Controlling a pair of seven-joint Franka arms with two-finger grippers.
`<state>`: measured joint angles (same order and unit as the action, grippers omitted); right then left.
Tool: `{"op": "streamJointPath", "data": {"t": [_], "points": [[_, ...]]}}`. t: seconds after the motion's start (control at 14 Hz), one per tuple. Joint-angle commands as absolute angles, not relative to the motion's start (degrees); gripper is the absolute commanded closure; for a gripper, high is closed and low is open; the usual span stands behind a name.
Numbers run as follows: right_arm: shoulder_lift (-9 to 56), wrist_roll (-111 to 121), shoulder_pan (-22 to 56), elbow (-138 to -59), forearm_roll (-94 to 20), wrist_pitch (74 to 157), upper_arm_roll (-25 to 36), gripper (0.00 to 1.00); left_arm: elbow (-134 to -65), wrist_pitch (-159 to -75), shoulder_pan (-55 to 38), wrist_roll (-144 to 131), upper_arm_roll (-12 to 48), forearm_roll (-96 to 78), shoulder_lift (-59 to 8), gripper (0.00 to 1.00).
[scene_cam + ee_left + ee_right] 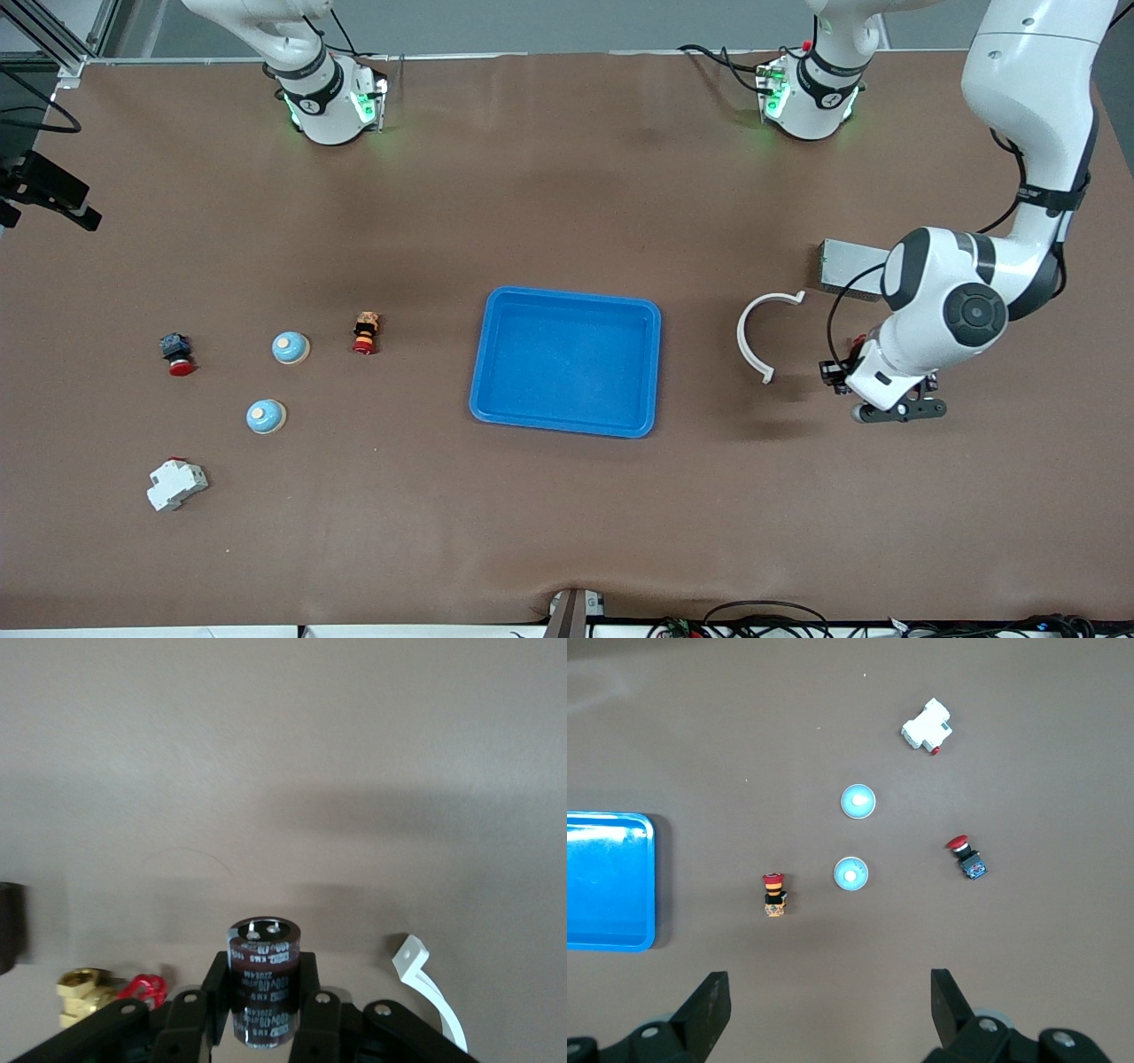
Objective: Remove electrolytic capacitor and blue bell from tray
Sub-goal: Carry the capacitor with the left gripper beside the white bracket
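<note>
Two grippers logged: left gripper [262, 1014], lower right of the front view, fingers clamped on a capacitor [263, 979]; right gripper [830, 1005], fingers apart above two bells [851, 873].

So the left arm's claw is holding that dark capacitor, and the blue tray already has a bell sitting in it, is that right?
Not quite. The left gripper does hold the dark capacitor, but the blue tray has no bell in it. Both bells sit on the table toward the right arm's end, as the front view shows.
</note>
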<state>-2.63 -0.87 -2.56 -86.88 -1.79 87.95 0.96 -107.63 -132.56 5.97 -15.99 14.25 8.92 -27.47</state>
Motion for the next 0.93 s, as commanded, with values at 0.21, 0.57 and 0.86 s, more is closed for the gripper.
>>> {"op": "streamJointPath", "data": {"t": [0.21, 0.57, 0.86], "points": [[-2.02, -1.5, -2.02, -85.52, 0.35, 84.64, 0.7, 0.0, -111.27, -137.98, 6.85, -17.32, 14.24, 14.05, -29.44, 1.0], [-2.02, -1.4, -2.11, -85.61, 0.35, 82.98, 0.7, 0.0, -112.41, -140.62, 8.26, -17.23, 14.24, 15.91, -30.94, 1.0], [-2.02, -1.58, -2.2, -85.61, -0.7, 82.79, 0.7, 0.0, -112.76, -141.85, 8.61, -17.66, 14.33, 15.82, -31.37, 1.0]]}}
